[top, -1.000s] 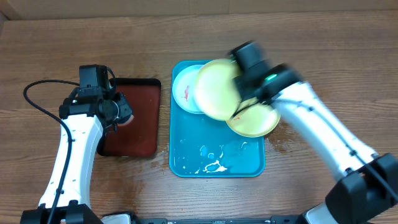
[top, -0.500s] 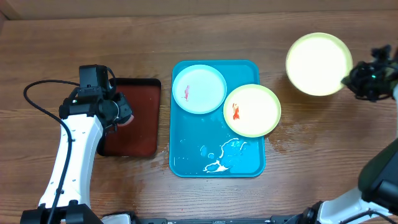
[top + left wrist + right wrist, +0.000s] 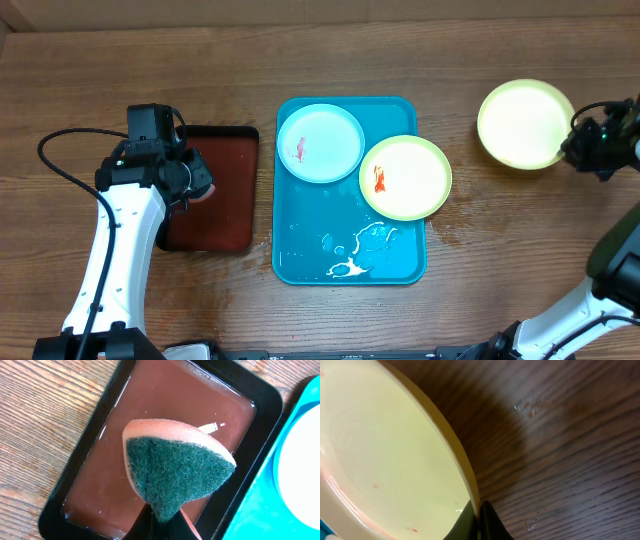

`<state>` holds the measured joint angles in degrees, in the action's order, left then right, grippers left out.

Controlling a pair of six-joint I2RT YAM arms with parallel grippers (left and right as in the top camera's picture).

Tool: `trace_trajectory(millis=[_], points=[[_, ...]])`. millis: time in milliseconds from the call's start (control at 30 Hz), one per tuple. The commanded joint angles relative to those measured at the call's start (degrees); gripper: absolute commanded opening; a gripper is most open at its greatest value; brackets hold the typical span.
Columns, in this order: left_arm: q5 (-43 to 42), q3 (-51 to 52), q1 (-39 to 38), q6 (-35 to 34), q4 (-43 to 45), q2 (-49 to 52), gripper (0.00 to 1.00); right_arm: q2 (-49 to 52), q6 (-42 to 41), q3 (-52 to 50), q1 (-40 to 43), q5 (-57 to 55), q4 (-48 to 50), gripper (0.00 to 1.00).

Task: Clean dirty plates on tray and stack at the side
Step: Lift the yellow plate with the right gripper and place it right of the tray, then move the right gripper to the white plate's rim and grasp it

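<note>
Surface: a wooden table (image 3: 450,290), brown, with wet marks just right of the turquoise tray (image 3: 300,250).

Right gripper (image 3: 479,521): fingers clenched on the rim of a cream plate (image 3: 520,122), pinching its right edge. From the fingers the plate extends to frame left in the overhead view. It sits in the upper right of the frame, well apart from the turquoise tray. In the right wrist view a shadow lies on the wood under the rim, so that edge is judged to be off the table. Whether the far edge rests down cannot be told. A faint pink trace shows inside the plate's lower left curve.

Left gripper (image 3: 161,524): fingers clenched on a sponge (image 3: 175,467), with the green scouring face toward the wrist camera and the orange foam behind. It hangs over the dark red-brown tray (image 3: 165,405), left of the turquoise tray.

On the turquoise tray, a white plate (image 3: 320,143) lies upper left and a second cream plate (image 3: 410,175) lies right of centre, overlapping the tray's right rim. Both carry red smears. The left arm is nearer to the white plate and the right arm to the second cream plate.
</note>
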<state>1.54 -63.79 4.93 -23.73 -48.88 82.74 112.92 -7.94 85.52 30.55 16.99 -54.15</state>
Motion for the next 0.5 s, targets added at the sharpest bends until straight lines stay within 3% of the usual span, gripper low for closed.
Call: trace_trajectory(millis=[0,133,233,467], points=[[0.26,-0.44,0.31,-0.72,0.26,-0.24,0.04,1.07,-1.29,-0.07,-0.76,-0.20,-0.79,0.04],[-0.07,-0.44,0.31,-0.72,0.68,-0.24,0.04,1.16,-1.25,-0.07,-1.03,-0.31,-2.73,0.04],[-0.09,-0.44,0.31,-0.72,0.76,-0.24,0.04,1.16,-1.27,-0.07,-1.03,-0.42,-3.26,0.23],[-0.13,-0.44,0.31,-0.72,0.72,-0.24,0.04,1.07,-1.25,0.09,-1.03,3.43,-5.09,0.19]])
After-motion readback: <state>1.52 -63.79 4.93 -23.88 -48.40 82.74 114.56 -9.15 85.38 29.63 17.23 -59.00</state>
